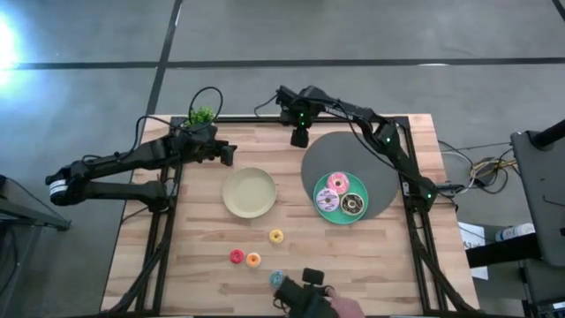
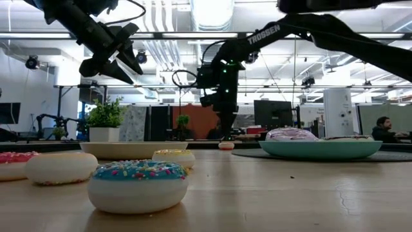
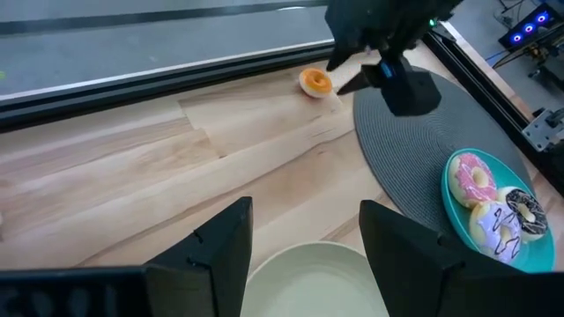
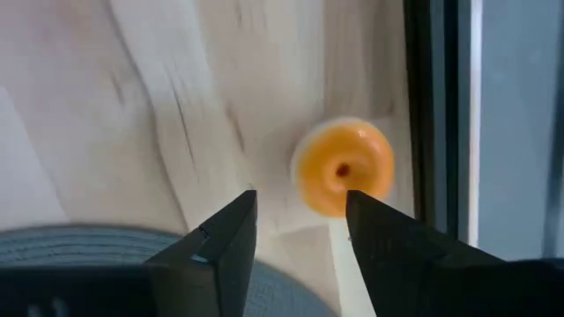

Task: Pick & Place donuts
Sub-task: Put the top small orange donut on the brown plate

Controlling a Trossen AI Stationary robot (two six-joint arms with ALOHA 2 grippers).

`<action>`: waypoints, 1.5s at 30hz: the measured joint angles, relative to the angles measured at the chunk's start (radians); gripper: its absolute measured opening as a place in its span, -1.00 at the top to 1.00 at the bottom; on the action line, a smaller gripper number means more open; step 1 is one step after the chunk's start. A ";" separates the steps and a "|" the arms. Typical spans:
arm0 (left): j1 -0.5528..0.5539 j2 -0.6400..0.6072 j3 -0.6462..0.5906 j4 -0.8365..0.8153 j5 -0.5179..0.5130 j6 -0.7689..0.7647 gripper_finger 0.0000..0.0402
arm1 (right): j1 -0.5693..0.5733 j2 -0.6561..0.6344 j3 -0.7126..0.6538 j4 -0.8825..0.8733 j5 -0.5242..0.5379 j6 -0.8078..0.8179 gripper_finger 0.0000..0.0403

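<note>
Three donuts are on the teal plate; five mini ones wait on the table.

Near, the blue donut [image 1: 276, 278], red donut [image 1: 237, 256], orange donut [image 1: 253, 260] and yellow donut [image 1: 276, 236] lie loose, and the cream plate [image 1: 238, 205] is bare. At the far edge the right gripper [image 4: 298, 224] hovers with open jaws over another orange mini donut [image 4: 342, 167], not holding it. The left gripper [image 3: 304, 233] waits, open and empty, over the far left.
</note>
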 joint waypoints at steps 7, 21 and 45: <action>0.000 0.000 0.000 0.000 0.000 -0.018 0.09 | -0.026 0.000 -0.019 0.019 -0.037 -0.069 0.19; 0.000 0.000 0.000 0.000 0.000 -0.018 0.09 | -0.027 0.000 -0.104 0.126 -0.032 -0.138 0.26; 0.000 0.000 0.000 0.000 0.000 -0.040 0.09 | -0.021 0.018 -0.098 0.125 -0.071 -0.012 0.94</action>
